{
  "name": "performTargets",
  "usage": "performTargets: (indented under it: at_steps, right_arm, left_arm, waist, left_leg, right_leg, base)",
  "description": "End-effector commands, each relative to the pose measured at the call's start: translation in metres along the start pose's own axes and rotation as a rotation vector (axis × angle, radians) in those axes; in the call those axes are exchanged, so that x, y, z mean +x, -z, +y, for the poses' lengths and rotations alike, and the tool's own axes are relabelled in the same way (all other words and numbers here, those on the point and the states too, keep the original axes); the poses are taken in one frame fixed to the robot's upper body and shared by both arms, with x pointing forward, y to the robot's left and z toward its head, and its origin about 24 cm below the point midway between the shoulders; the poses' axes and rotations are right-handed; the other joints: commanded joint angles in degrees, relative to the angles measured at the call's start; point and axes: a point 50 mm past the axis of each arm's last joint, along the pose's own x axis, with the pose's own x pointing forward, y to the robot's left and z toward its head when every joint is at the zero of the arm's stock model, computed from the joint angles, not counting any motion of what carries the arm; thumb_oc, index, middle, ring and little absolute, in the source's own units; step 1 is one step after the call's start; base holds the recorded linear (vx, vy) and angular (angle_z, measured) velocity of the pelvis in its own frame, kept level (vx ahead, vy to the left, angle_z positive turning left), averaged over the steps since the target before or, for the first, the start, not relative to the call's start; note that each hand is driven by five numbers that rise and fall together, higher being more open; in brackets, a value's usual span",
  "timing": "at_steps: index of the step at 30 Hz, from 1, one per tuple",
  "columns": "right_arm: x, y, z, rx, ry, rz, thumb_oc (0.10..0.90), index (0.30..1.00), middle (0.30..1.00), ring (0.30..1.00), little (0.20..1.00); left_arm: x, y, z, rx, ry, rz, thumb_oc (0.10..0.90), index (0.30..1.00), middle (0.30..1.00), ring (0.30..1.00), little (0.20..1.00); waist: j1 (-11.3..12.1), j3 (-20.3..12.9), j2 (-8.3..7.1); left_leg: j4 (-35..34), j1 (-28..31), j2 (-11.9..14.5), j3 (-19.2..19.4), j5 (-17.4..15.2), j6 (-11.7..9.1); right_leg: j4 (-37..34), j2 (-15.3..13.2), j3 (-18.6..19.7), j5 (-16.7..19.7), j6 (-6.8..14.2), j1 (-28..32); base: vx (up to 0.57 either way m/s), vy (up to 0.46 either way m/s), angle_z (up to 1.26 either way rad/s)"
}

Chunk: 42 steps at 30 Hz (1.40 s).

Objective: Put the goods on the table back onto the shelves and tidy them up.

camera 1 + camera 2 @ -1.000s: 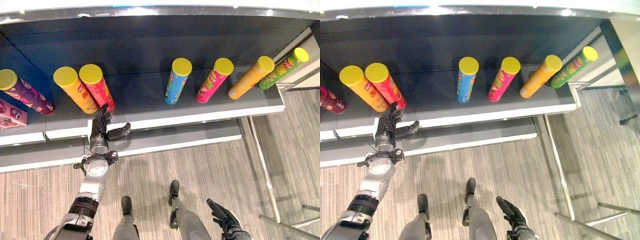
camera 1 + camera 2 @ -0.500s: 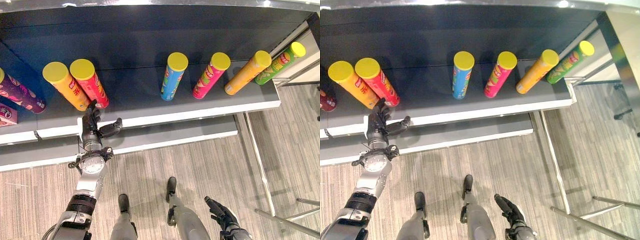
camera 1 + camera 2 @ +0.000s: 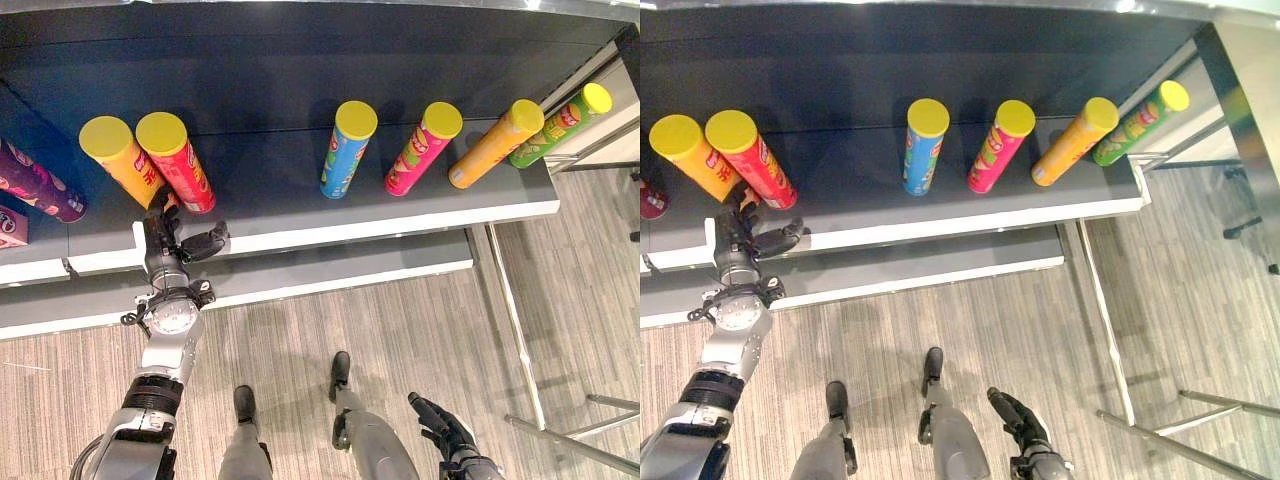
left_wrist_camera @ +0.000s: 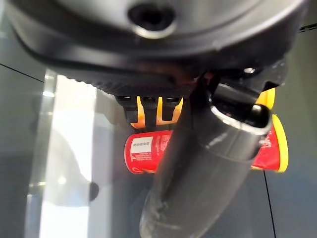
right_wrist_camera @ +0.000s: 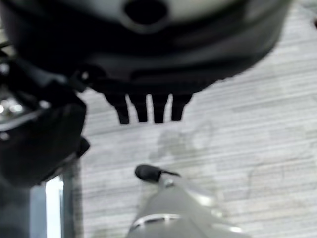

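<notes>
Since a second ago the left hand (image 3: 165,238) has slid leftward along the front edge of the dark shelf board (image 3: 300,190), from below the base of the red cylindrical chip can with a yellow lid (image 3: 177,161) to a spot below the gap between that can and the orange cylindrical chip can with a yellow lid (image 3: 117,160) beside it; part of the apparent shift comes from the camera moving. Its fingers (image 4: 148,106) reach straight toward the bases of these two cans, relaxed and spread, with the thumb (image 3: 205,243) stuck out to the side over the white shelf lip (image 3: 330,235); they close on nothing, and contact with the cans cannot be judged. Both cans lean side by side on the shelf, touching or nearly so. Further along stand a blue chip can (image 3: 347,148), a pink chip can (image 3: 422,147), another orange chip can (image 3: 494,143) and a green chip can (image 3: 562,124), spaced apart, with a purple can (image 3: 35,188) at the far left. Low over the grey striped floor (image 3: 430,330), the right hand (image 3: 440,430) hangs with loosely extended fingers, empty.
</notes>
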Motion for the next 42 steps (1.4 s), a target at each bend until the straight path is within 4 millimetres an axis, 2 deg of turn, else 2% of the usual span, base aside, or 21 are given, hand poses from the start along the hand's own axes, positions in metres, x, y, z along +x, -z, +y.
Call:
performTargets:
  at_steps: [1,6,18,42]
  right_arm:
    - [-0.006,0.0,-0.012,-0.052,0.028,-0.035,0.8,0.9,0.9,0.9,0.9]
    - [-0.005,-0.003,-0.012,-0.06,0.024,-0.044,0.8,0.9,0.9,0.9,0.9]
    - [-0.004,-0.005,-0.011,-0.07,0.016,-0.052,0.8,0.9,0.9,0.9,0.9]
    - [-0.006,0.0,-0.011,-0.073,0.014,-0.037,0.8,0.9,0.9,0.9,0.9]
  left_arm:
    - [0.027,-0.059,0.007,-0.049,-0.043,-0.268,0.8,0.9,0.9,0.9,0.9]
    - [0.032,-0.067,0.005,-0.037,-0.039,-0.289,0.8,0.9,0.9,0.9,0.9]
    - [0.032,-0.07,-0.001,-0.033,-0.021,-0.3,0.8,0.9,0.9,0.9,0.9]
    - [0.048,-0.079,-0.001,0.031,-0.037,-0.295,0.8,0.9,0.9,0.9,0.9]
  waist:
    - [-0.4,-3.2,-2.35]
    - [-0.7,-3.1,-2.55]
    - [-0.9,-2.6,-2.57]
    - [-2.6,-2.5,-3.53]
  left_leg:
    - [4.3,-5.1,4.7,-4.4,-1.7,-4.7]
    - [4.5,-5.4,4.7,-4.3,-1.7,-4.6]
    - [5.6,-6.3,4.7,-4.6,-2.0,-4.6]
    - [6.8,-7.6,5.0,-4.2,-2.1,-4.6]
  right_leg:
    - [1.9,-9.2,2.0,-4.6,10.7,3.9]
    - [2.0,-9.2,2.3,-4.6,10.7,3.4]
    - [2.5,-9.3,2.4,-4.6,10.8,2.9]
    - [2.9,-9.0,3.3,-4.3,10.9,1.3]
  base:
    - [0.0,0.0,0.0]
    - [0.0,0.0,0.0]
    - [0.0,0.0,0.0]
    - [0.0,0.0,0.0]
